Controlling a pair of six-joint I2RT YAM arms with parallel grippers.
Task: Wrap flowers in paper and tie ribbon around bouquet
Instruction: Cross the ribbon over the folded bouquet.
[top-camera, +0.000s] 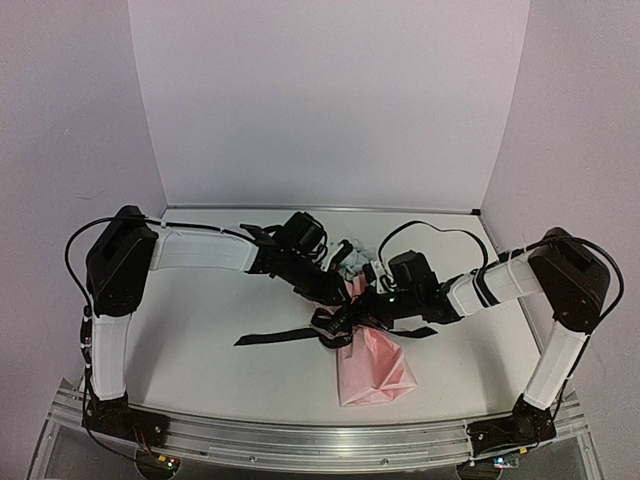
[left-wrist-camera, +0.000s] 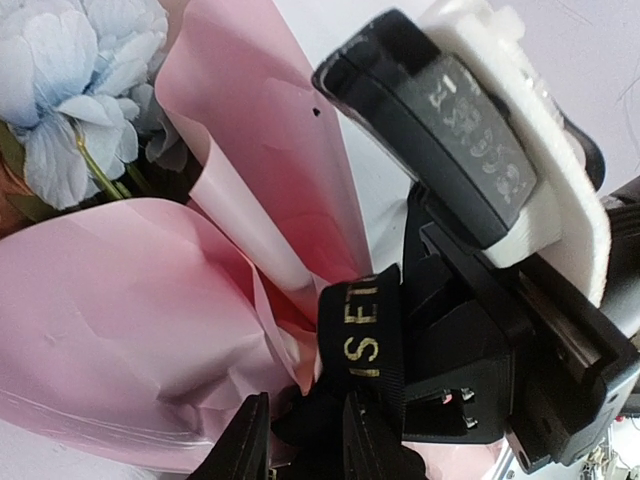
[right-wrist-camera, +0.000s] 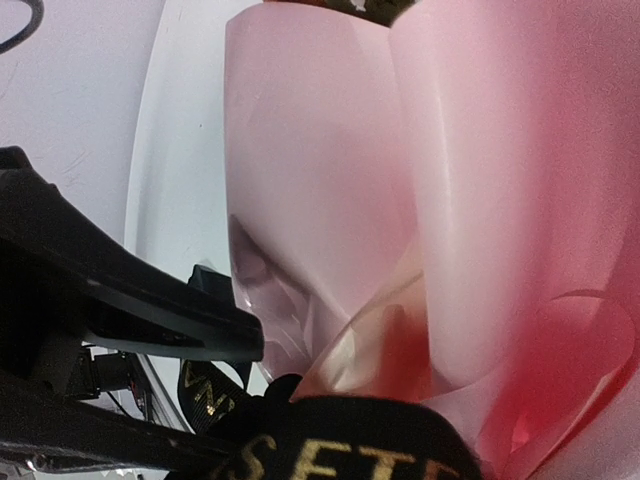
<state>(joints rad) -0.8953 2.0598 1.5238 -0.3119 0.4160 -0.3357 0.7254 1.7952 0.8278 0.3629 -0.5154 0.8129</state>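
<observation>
Top external view: bouquet (top-camera: 370, 350) is laid on the table (top-camera: 200, 310) between both arms, wide end of the paper (top-camera: 380, 378) toward the bases, flowers (top-camera: 350, 258) at the far end. Ribbon (top-camera: 275, 337) is wound round the middle, one tail laid out leftward. Right gripper (top-camera: 368, 312) is clamped on the ribbon. Left gripper (left-wrist-camera: 305, 445) fingers (left-wrist-camera: 245, 440) are slightly parted with ribbon between; grip cannot be told.

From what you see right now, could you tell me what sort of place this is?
Probably a robot lab cell: plain white walls box in a white table, left arm and right arm bolted to a metal rail.
</observation>
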